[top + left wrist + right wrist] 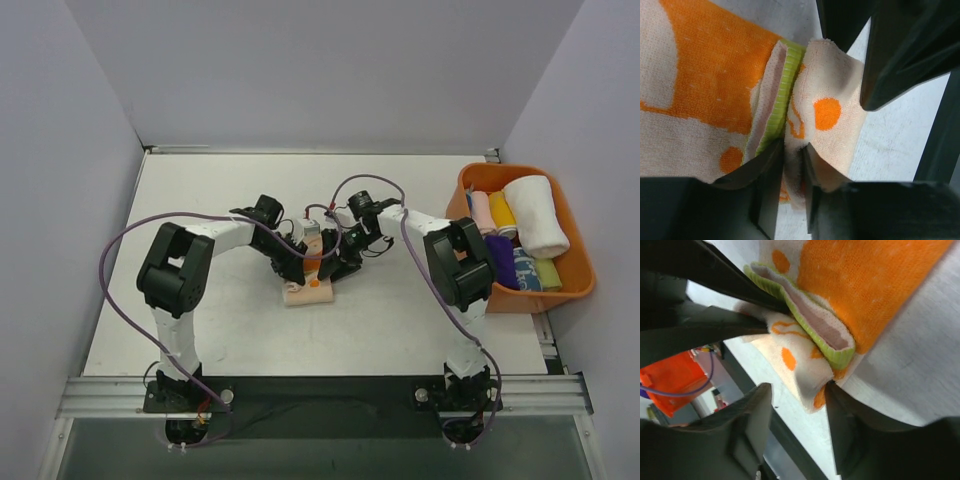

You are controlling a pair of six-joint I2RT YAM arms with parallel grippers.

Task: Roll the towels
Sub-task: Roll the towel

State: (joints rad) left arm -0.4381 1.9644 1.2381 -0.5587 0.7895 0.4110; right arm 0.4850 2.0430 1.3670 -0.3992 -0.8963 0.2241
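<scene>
The cream, orange-blotched, green-edged towel (308, 290) is laid partly folded on the surface (200, 200). Its raised fold is pinched by the left end effector (787, 167) from 10–11 o'clock and straddled by the parted right end effector (799, 390).

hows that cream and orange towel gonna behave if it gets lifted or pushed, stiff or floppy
Probably floppy: the cream towel bends in soft folds where the left claw pinches it, so it would likely drape if lifted. Its fuzzy terry surface looks grippy, so a push may bunch it on the table rather than slide it.
</scene>
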